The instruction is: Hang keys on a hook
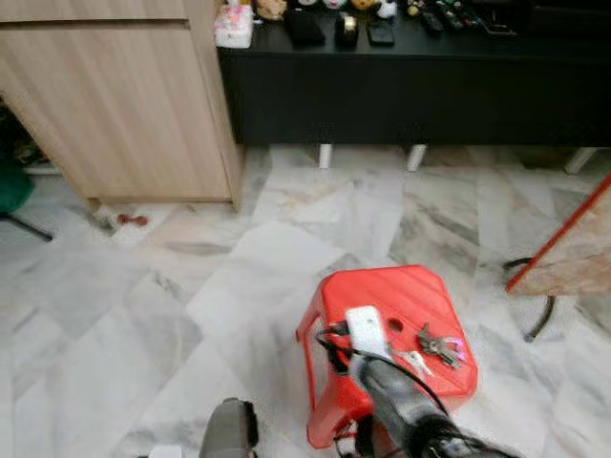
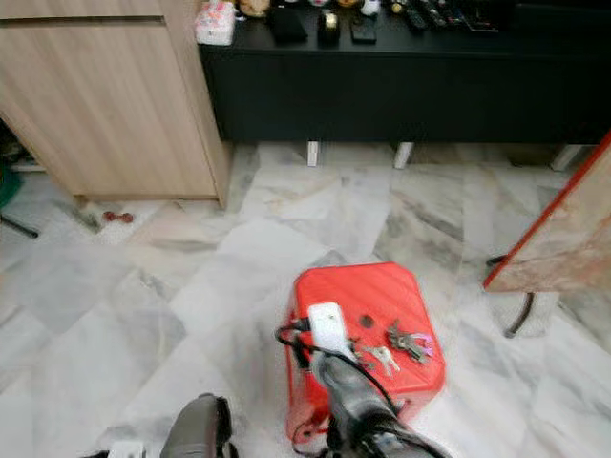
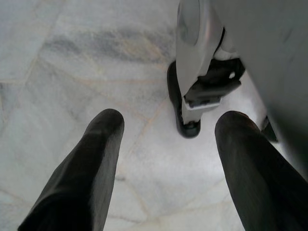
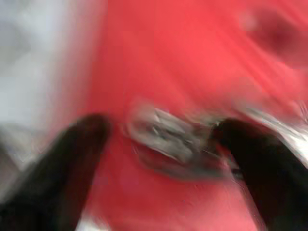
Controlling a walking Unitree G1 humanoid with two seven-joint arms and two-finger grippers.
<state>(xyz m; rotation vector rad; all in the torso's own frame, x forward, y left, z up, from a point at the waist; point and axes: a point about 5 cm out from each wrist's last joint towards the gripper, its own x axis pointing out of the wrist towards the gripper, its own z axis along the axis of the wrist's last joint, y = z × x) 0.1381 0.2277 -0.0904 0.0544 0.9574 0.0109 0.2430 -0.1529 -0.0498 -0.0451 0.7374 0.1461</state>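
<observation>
Keys [image 1: 438, 344] lie on top of the red stool [image 1: 382, 296], toward its right side, and I see a small bunch with some silver pieces spread a little beside a round hole in the seat; the stool stands on the marble floor [image 1: 191, 286], in front of me and low in the head views. My right arm reaches down over the stool, with a white block on the wrist and a black cable along it; in the right wrist view the right gripper [image 4: 159, 144] has its two black fingers [image 4: 72, 159] spread apart, one on each side of a silver blurred shape on the red surface, which I take for the keys [image 4: 168, 137]; the picture is too blurred for me to say if the fingers touch it. The left gripper [image 3: 168, 159] hangs low over the floor, its fingers also apart and holding nothing; near it I see one foot of the robot. Farther away a light wooden cabinet [image 1: 124, 105] stands on the left, and a black sideboard [image 1: 410, 86] with small objects on top runs along the back.
</observation>
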